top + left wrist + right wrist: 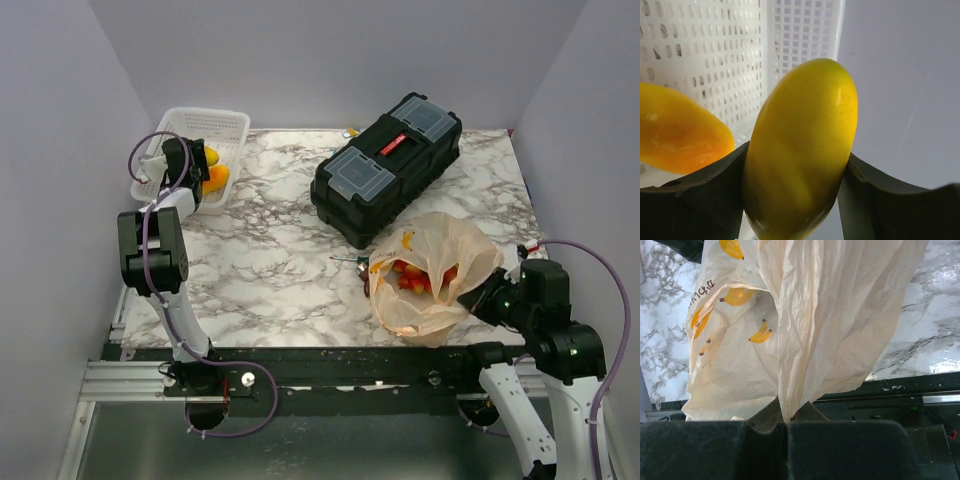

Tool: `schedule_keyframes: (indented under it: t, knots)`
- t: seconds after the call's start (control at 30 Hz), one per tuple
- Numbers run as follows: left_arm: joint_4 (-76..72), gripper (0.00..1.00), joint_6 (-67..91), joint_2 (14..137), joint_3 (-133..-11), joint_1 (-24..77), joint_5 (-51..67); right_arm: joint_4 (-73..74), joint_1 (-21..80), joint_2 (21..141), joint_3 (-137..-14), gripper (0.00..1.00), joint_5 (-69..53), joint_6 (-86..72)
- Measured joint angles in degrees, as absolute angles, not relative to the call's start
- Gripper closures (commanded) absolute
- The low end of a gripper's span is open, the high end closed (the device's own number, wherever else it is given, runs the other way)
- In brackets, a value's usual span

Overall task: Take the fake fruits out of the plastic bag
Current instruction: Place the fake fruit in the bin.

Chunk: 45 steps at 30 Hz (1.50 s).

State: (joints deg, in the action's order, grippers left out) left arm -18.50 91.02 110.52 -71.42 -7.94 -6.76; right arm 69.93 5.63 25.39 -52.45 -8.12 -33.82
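Clamped in left gripper [797, 200]: yellow fruit [800, 145], inside white mesh basket [715, 60], orange fruit [680, 135] just beside. Pinched in closed right gripper [787, 422]: fold of plastic bag [830, 315], fake fruits [415, 277] inside, just ahead. Beneath: marble-patterned table [270, 270]. Around: plain pale walls [330, 50].

We see bright, even, diffuse light from above, with soft shadows beside the toolbox [385, 165]. Glare streaks the table [940, 360] at 3 o'clock in the right wrist view; the yellow fruit [800, 150] close-up looks soft.
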Motion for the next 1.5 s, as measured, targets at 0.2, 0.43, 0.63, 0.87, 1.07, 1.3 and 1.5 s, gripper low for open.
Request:
schedule_keyframes:
  t: [0.2, 0.43, 0.63, 0.87, 1.07, 1.3, 1.5]
  knots:
    - [-8.93, 0.71, 93.91, 113.80, -78.72, -7.35, -12.01, 69.91, 5.63, 26.30, -52.45, 0.99, -8.10, -33.82]
    - [1.41, 0.45, 96.47, 116.66, -86.61, -7.25, -13.37, 69.91, 5.63, 26.30, -52.45, 0.99, -8.08, -33.85]
    - [6.39, 0.35, 97.49, 118.08, -90.56, -7.20, -13.32, 69.93, 5.63, 26.30, -52.45, 0.99, -7.79, -33.87]
    - [8.99, 0.17, 97.49, 119.22, -91.50, -7.25, -13.06, 69.93, 5.63, 26.30, -52.45, 0.99, -7.29, -34.09]
    - [9.67, 0.19, 96.90, 119.22, -91.72, -7.33, -12.97, 69.93, 5.63, 26.30, -52.45, 0.99, -7.11, -34.09]
    - [6.92, 0.22, 94.96, 117.51, -88.79, -7.27, -10.81, 69.93, 5.63, 26.28, -52.45, 0.99, -7.09, -34.04]
    - [2.74, 0.23, 92.71, 110.19, -82.11, -5.04, -7.14, 69.89, 5.63, 25.98, -52.45, 0.99, -7.05, -34.02]
